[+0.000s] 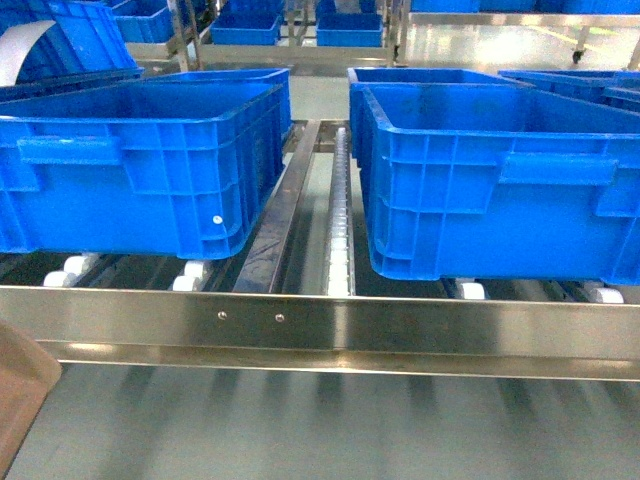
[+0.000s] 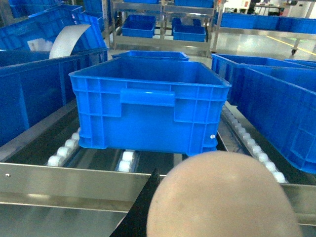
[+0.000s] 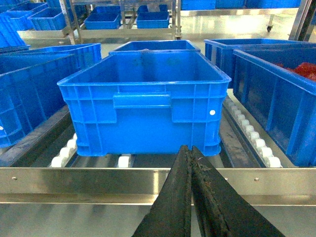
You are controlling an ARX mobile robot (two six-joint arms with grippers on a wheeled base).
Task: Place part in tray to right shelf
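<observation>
Right tool fingers pressed together, empty. Left tool state cannot tell; beige tray covers lower right of its wrist view, corner low-left in head view. Part not visible. Right shelf rail ahead, crates close. Risk: tray lip striking rail, spilling part

Two large blue crates sit side by side, apart, with further crates behind them. In the right wrist view one crate stands straight ahead of the hand, and a neighbouring crate on its right holds red pieces. More crates fill distant racks across the pale floor.
</observation>
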